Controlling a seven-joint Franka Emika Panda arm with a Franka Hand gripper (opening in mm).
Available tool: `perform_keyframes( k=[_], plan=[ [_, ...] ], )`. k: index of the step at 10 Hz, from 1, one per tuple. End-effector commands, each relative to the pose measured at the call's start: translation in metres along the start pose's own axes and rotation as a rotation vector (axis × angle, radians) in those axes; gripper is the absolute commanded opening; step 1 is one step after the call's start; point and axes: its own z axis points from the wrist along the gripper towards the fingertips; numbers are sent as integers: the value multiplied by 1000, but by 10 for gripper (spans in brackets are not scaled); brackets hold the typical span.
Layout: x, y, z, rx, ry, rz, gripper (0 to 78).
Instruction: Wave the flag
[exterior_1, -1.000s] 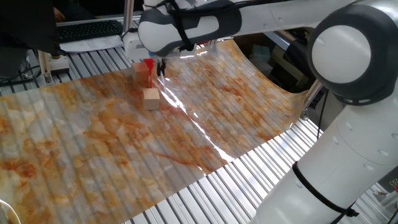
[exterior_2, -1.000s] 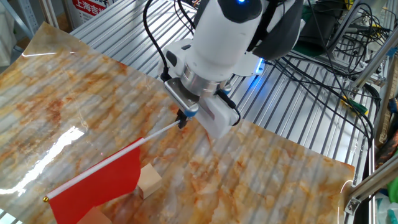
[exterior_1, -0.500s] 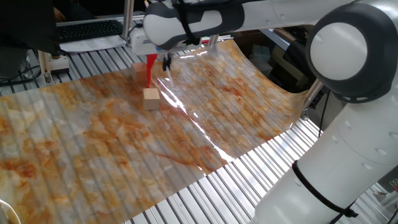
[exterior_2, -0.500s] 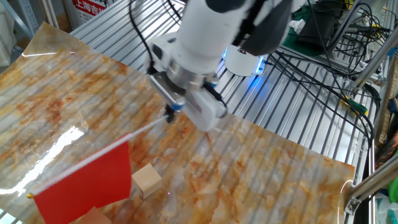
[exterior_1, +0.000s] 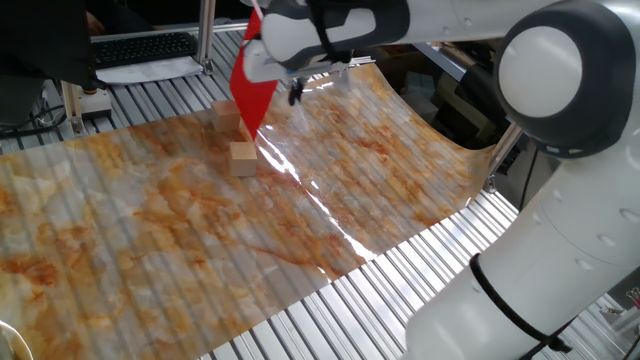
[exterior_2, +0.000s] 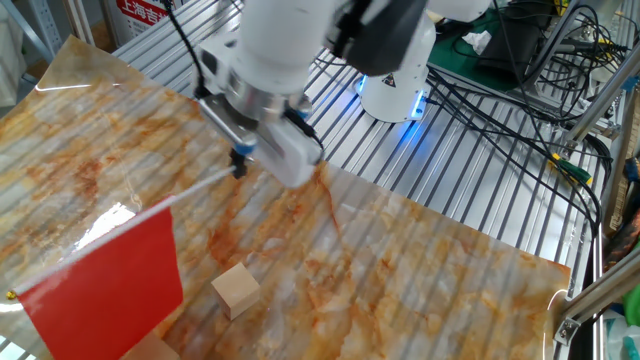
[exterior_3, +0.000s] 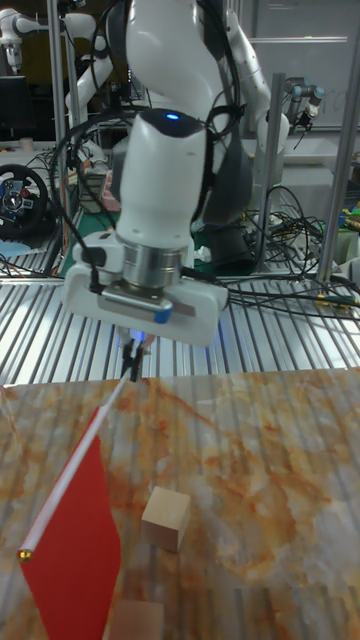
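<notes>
1. Nearest you in the tall fixed view, the flag (exterior_3: 72, 540) hangs in the air above the marbled sheet (exterior_3: 270, 470); its red cloth droops just beside the wooden block (exterior_3: 165, 520), with a second block (exterior_3: 135, 618) at the bottom edge.
2. Keep the cloth's lower corner off both blocks as you swing; judged from here, a low pass could snag them.
3. Follow the white stick (exterior_3: 75, 470) up to the gripper (exterior_3: 131, 362): its fingers are pinched narrow on the stick's end.
4. Hold that pinch firm, since the long stick gives the flag leverage to twist.
5. Swing from the wrist in short arcs.
</notes>
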Motion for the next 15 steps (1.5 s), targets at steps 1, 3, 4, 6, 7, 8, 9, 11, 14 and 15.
perform_keyframes(
  k=[1,3,4,6,7,8,9,11,14,15],
  plan=[
    [-9,-127,7,103,-56,-267,11],
    [-5,-130,5,234,-65,-428,11],
    [-5,-130,4,230,-62,-429,11],
    [-3,-121,-5,344,-54,-431,11],
    [-2,-117,-9,407,-58,-439,11],
    [1,-110,-18,493,-59,-446,11],
    [2,-106,-23,601,-55,-467,11],
    [3,-103,-22,66,38,-185,11],
    [18,-45,-34,-237,106,229,11],
    [22,-21,-38,-237,112,281,11]
  ],
)
